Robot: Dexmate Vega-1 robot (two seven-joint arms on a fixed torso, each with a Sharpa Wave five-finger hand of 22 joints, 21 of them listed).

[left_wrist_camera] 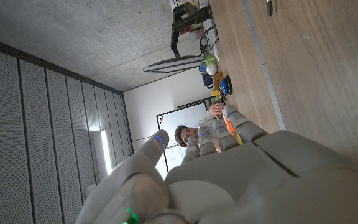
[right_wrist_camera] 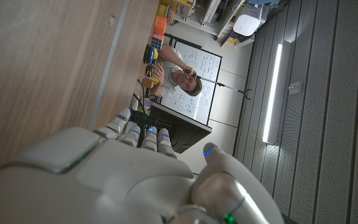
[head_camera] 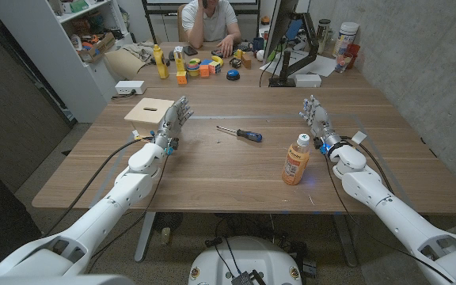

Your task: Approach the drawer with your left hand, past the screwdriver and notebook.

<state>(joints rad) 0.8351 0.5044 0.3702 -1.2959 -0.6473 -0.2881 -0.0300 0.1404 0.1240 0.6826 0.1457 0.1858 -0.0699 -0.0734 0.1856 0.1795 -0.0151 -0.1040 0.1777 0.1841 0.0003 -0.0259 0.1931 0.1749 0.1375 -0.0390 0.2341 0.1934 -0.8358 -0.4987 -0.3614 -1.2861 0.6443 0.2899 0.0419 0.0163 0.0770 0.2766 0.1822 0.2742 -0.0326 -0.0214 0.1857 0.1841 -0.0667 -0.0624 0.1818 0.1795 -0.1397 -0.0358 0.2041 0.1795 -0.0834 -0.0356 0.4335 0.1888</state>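
Fingers [head_camera: 182, 106] of left hand [head_camera: 174, 119] spread, empty, beside pale board [head_camera: 149, 109], right hand [head_camera: 317, 115] likewise released

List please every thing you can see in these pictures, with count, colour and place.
screwdriver: 1, blue-black handle, table middle
bottle: 1, orange, white cap, near right hand
board: 1, light wood, flat beyond left hand
table: 1, brown wood
toys: several, yellow, orange, blue, far table
monitor arm: 1, black, far right
person: 1, white shirt, seated behind the far table
left hand: 1, grey-white, open, table left
right hand: 1, grey-white, open, table right
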